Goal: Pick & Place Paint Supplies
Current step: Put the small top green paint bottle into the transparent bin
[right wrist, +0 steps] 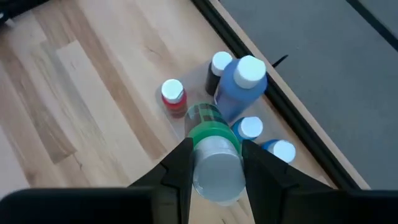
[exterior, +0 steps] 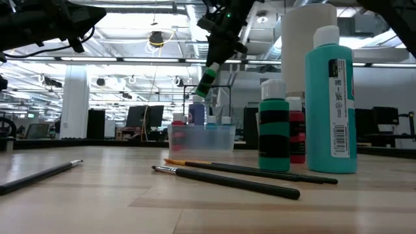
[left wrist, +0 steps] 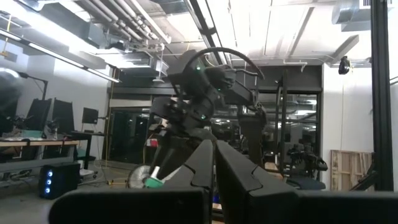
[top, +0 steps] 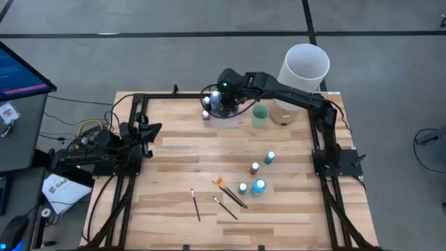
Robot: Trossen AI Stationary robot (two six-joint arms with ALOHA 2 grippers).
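Note:
My right gripper (right wrist: 214, 152) is shut on a green paint bottle (exterior: 207, 80) and hovers over a clear tray (exterior: 201, 138) near the table's far edge. The tray holds a tall blue bottle (right wrist: 241, 87), a red bottle (right wrist: 173, 96), a dark one (right wrist: 217, 65) and two small blue ones. Teal, red and green bottles (top: 259, 186) stand on their bases right of centre. Thin dark brushes (top: 196, 205) and an orange one (top: 226, 188) lie flat near the near edge. My left gripper (top: 152, 131) waits shut, raised over the table's left edge. My right gripper pinches the green bottle between its two fingers (right wrist: 182, 160) at its upper end, by the pale cap (right wrist: 216, 167). The fingers come from above, slanting down. The bottle is lifted clear and hangs tilted, its green body (right wrist: 211, 124) pointing down at the tray.
A pale green cup (top: 260, 115) and a brown round dish (top: 282, 115) stand right of the tray. A tall white cylinder (top: 304, 66) stands at the far right corner. Bare wood (top: 181, 164) lies between the tray and the brushes.

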